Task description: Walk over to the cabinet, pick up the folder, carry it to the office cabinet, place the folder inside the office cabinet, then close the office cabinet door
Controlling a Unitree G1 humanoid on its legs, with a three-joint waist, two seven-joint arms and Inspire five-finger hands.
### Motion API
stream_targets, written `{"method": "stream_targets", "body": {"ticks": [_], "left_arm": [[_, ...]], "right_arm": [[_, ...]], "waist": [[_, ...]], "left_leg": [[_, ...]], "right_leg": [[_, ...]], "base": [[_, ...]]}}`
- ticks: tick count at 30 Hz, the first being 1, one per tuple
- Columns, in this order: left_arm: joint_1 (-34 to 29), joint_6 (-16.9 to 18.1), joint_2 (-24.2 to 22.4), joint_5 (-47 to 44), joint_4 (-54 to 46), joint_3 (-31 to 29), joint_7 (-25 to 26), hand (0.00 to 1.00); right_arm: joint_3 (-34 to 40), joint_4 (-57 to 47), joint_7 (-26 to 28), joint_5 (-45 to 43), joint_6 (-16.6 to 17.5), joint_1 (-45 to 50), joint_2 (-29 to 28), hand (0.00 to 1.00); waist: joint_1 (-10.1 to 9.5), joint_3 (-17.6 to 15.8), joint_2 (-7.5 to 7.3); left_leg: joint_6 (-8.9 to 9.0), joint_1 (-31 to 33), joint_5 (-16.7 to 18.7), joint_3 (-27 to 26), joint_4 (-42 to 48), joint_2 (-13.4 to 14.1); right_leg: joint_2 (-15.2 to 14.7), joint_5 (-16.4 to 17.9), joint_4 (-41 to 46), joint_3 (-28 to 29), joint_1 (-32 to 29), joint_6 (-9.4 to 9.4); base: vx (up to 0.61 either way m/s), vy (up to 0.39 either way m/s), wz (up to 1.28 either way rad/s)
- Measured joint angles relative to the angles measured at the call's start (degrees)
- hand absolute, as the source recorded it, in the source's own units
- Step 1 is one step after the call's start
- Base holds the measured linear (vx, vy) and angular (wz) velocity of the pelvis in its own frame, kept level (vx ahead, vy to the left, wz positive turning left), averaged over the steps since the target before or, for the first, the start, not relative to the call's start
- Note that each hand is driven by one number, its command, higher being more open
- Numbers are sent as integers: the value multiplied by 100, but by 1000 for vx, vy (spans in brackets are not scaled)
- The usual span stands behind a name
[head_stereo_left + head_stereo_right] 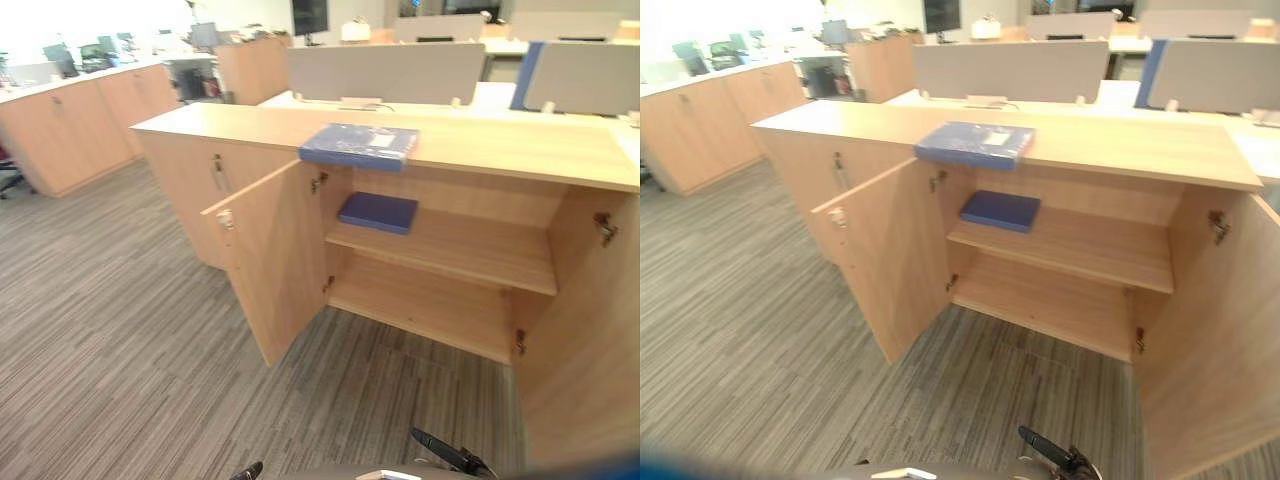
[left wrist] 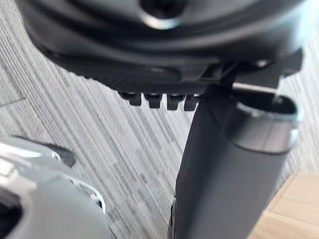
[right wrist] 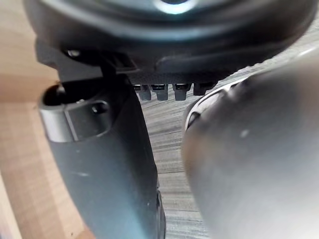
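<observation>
The left hand (image 2: 159,50) hangs low over the carpet (image 2: 99,144) and holds nothing. Its thumb (image 2: 224,169) stands straight, and the fingers (image 2: 152,99) sit in a loose row beside it, uncurled. The right hand (image 3: 164,40) is likewise relaxed and empty, with its thumb (image 3: 109,174) straight and its fingers (image 3: 159,91) slack. Carpet and a strip of pale wood show past it; which panel that wood belongs to cannot be told. Both hands are well apart from the folder.

Ahead stands the cabinet (image 1: 480,140), low, long and of pale wood. The two doors of its right compartment stand open. The left door (image 1: 265,260) is swung out toward the robot, and the right door (image 1: 585,340) is swung out at the near right.

The folder (image 1: 358,145), blue with a white label, lies flat on the cabinet top at its front edge, just above the left door's hinges. Inside, a shelf (image 1: 470,250) spans the compartment. A second folder (image 1: 378,212), darker blue, lies flat at the shelf's left end, straight below the first. Under the shelf is the bottom board (image 1: 420,305).

Left of the open compartment is a closed door (image 1: 195,185) with a handle. Behind the cabinet stand grey screens (image 1: 385,70) and a dark monitor (image 1: 310,15). More wooden cabinets (image 1: 70,130) run along the far left.
</observation>
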State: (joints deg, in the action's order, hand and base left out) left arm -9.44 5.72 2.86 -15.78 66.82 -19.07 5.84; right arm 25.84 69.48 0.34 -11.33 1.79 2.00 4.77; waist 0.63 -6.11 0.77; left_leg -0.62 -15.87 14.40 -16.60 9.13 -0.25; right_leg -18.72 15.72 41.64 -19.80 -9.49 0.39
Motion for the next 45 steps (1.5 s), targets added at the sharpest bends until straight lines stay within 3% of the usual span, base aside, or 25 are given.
{"method": "stream_targets", "body": {"ticks": [1, 3, 5, 6, 8, 11, 12, 14, 16, 17, 19, 20, 22, 24, 25, 26, 27, 30, 35, 37, 39, 40, 41, 43, 45], "left_arm": [[156, -6, 28, 4, 12, 345, 2, 100], [324, -7, 82, 85, 14, 673, -4, 100], [553, -5, 111, 306, 5, 990, -37, 100], [696, -4, 88, 438, -11, 1157, -76, 100], [873, -6, -46, 664, -56, 1224, -222, 100], [872, 49, -192, 750, -192, 1188, -298, 100], [868, 45, -228, 749, -238, 1105, -332, 100], [855, 37, -278, 668, -303, 792, -344, 100], [851, 35, -226, 558, -315, 631, -332, 100], [838, 40, -204, 501, -322, 606, -320, 100], [817, 51, -143, 509, -421, 501, -316, 100], [807, 50, -122, 510, -435, 460, -291, 100], [710, 52, -48, 504, -447, 423, -238, 100], [695, 76, -64, 495, -469, 427, -195, 100], [659, 82, -180, 386, -443, 424, -200, 100], [689, 71, -161, 342, -423, 425, -232, 100], [715, 125, -17, 245, -402, 470, -216, 100], [699, 119, 70, -15, -256, 455, -168, 100], [491, 123, 28, -58, -243, 535, -116, 100], [450, 124, -114, -50, -251, 585, -117, 100], [397, 135, -114, -32, -310, 639, -126, 100], [398, 134, -92, -22, -312, 655, -130, 100], [391, 131, -84, 3, -301, 660, -121, 100], [366, 140, -61, -92, -307, 663, -143, 100], [342, 115, -79, -885, -297, 781, -249, 100]], "right_arm": [[-14, 11, -6, 1, -50, 16, 60, 100], [10, 6, -47, -27, -25, 96, 53, 100], [7, 7, -35, 5, -19, 54, 72, 100], [87, 54, -24, 5, -62, 46, 21, 100], [241, 102, -29, 0, -87, 68, -77, 100], [380, 115, -28, -11, -138, 186, -151, 100], [465, 117, -30, -12, -163, 285, -153, 100], [453, 118, -34, -10, -168, 406, -105, 100], [438, 159, -60, -10, -173, 407, -101, 100], [425, 189, -59, -6, -179, 374, -104, 100], [388, 241, -63, -6, -182, 271, -76, 100], [302, 287, -85, -6, -183, 162, -73, 100], [134, 270, -93, -5, -166, -14, -104, 100], [-80, 120, -97, -5, -138, -82, -124, 100], [-171, 22, -102, -13, -128, -82, -31, 100], [-220, 22, -112, -11, -109, -90, -71, 100], [-411, 26, -129, -9, -100, -97, -185, 100], [-689, 83, -115, 3, -81, -135, -390, 100], [-712, 232, -47, 12, -56, -98, -250, 100], [-672, 223, -41, 18, -71, -28, -60, 100], [-552, 80, -38, 63, -91, 21, -23, 100], [-455, 13, -35, 79, -94, 57, -54, 100], [-394, -12, -32, 109, -89, 103, -60, 100], [-423, -21, -32, 128, -54, 72, -62, 100], [-463, -24, -30, 119, -37, 13, -76, 100]], "waist": [[40, -190, 99], [118, -262, 107], [110, -262, 203], [119, -293, 132], [145, -248, 68], [274, -183, 48], [278, -136, 79], [269, -131, 138], [265, -140, 113], [223, -154, 75], [81, -180, 56], [-42, -226, 0], [-108, -289, -97], [-146, -285, -41], [-177, -224, 234], [-171, -242, 147], [-176, -185, -105], [-273, -68, -327], [-327, 111, -124], [-327, 152, 69], [-343, 148, 40], [-338, 133, -34], [-321, 115, -8], [-330, 111, 11], [-257, 67, 64]], "left_leg": [[152, -141, 67, -83, -105, 215], [308, -240, 168, 35, -229, 362], [253, -264, 91, 650, -466, 327], [306, -327, 17, 749, -482, 413], [307, -304, -83, 832, -286, 527], [323, 166, -93, 926, 1005, 837], [477, 605, -192, 1047, 2100, 1024], [912, 1517, -763, 1342, 4237, 1330], [872, 1925, -735, 1253, 5167, 1406], [714, 2163, -633, 1070, 5458, 1399], [578, 2547, -338, 905, 5369, 1291], [487, 2694, -109, 908, 4871, 1106], [400, 2810, -19, 1052, 3611, 813], [188, 2913, -553, 1501, 1987, 590], [192, 2910, -1484, 1937, 1223, 593], [214, 2917, -1473, 1902, 1275, 557], [148, 2824, -1479, 1896, 1135, 325], [75, 2515, -1500, 1759, 684, 45], [-151, 1754, -1739, 1506, -308, -200], [-199, 1542, -1757, 1429, -596, -325], [-226, 1336, -1728, 1415, -822, -484], [-232, 1237, -1725, 1419, -887, -593], [-298, 1123, -1705, 1427, -917, -626], [-363, 1069, -1637, 1437, -914, -564], [-348, 1094, -1607, 1637, -841, -371]], "right_leg": [[351, -122, -709, -15, -143, 146], [610, -478, -962, -9, -213, -21], [968, -331, -1018, 25, -247, -53], [1080, -208, -983, 19, -215, -179], [1231, -53, -1079, -9, -94, -227], [1585, -52, -1735, -57, 439, -231], [1771, -125, -2098, -75, 713, -302], [2086, -217, -2599, -27, 1240, -474], [2167, -237, -2859, 108, 1611, -527], [2176, -255, -3047, 264, 1888, -539], [2139, -273, -3205, 573, 2151, -532], [2041, -282, -3237, 790, 2290, -517], [1860, -275, -3265, 1017, 2478, -436], [1799, -142, -3356, 1133, 2652, -142], [1960, 18, -3356, 1236, 2781, 60], [1896, 92, -3342, 1245, 2821, 91], [1668, 108, -3290, 1224, 2816, 132], [1308, 16, -3135, 1273, 2804, 259], [966, -210, -2732, 1538, 2764, 383], [817, -208, -1853, 1619, 2369, 387], [568, -251, -418, 1760, 1676, 375], [425, -360, 129, 1747, 1457, 285], [263, -389, 522, 1604, 1326, 145], [164, 68, 406, 1215, 1205, 178], [504, 434, -396, 1120, 1113, 308]], "base": [[233, -197, -33], [227, -199, -22], [370, -220, -35], [348, -218, -20], [353, -261, -14], [376, -229, -6], [287, -165, -3], [353, -128, -18], [357, -42, -41], [444, 17, -67], [421, 63, -81], [241, 97, -105], [282, 149, -89], [343, 225, -48], [286, 205, -23], [408, 262, 4], [279, 164, 20], [251, 166, 3], [142, 132, -20], [98, 187, -18], [75, 172, -7], [83, 117, 7], [99, 114, -2], [45, 50, -1], [-17, -43, 36]]}}
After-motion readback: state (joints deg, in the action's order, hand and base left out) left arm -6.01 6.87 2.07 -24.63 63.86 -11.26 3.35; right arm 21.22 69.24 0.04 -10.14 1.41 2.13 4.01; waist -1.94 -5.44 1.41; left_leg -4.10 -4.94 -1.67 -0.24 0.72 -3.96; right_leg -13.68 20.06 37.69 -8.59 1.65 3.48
